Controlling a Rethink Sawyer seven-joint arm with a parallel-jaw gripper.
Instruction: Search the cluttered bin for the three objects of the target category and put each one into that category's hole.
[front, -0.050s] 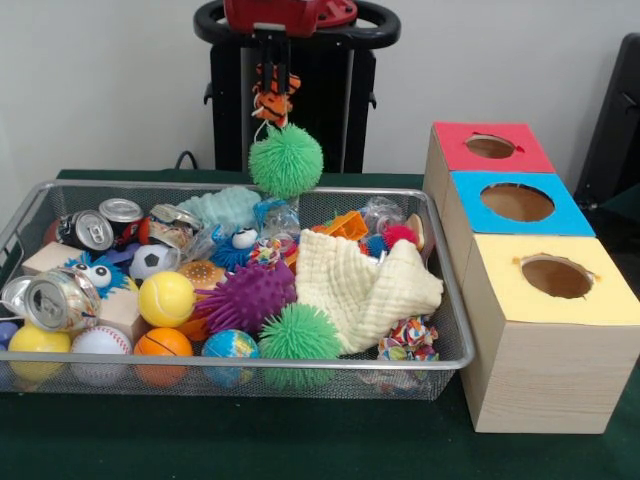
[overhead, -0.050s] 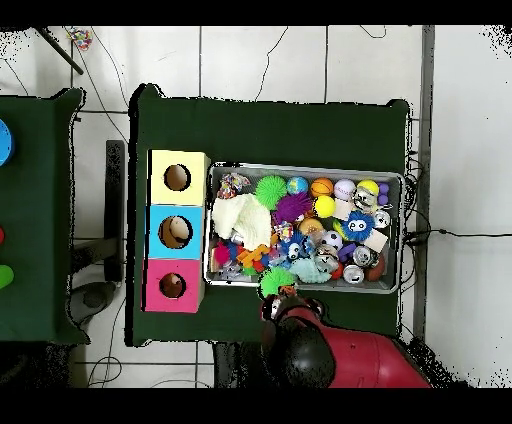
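Observation:
My gripper (front, -0.050s: 272, 98) hangs high above the back rim of the wire bin (front, -0.050s: 452, 300), shut. A fuzzy green spiky ball (front, -0.050s: 286, 160) dangles right under it, clear of the bin's contents. An orange-and-black striped bit shows at the fingertips above the ball. In the overhead view the green spiky ball (overhead, -0.050s: 277, 281) sits over the bin's edge nearest the arm, with the gripper (overhead, -0.050s: 277, 298) beside it. A second green spiky ball (front, -0.050s: 299, 336) and a purple spiky ball (front, -0.050s: 246, 297) lie in the bin. Three boxes with holes stand beside the bin: red (front, -0.050s: 492, 146), blue (front, -0.050s: 517, 202) and yellow (front, -0.050s: 556, 277).
The bin (overhead, -0.050s: 212, 232) also holds drink cans (front, -0.050s: 62, 300), a tennis ball (front, -0.050s: 166, 298), other small balls, a cream cloth (front, -0.050s: 362, 283), a blue googly-eyed toy (front, -0.050s: 95, 272) and orange plastic pieces (front, -0.050s: 345, 226). The boxes (overhead, -0.050s: 176, 231) stand close against the bin's side.

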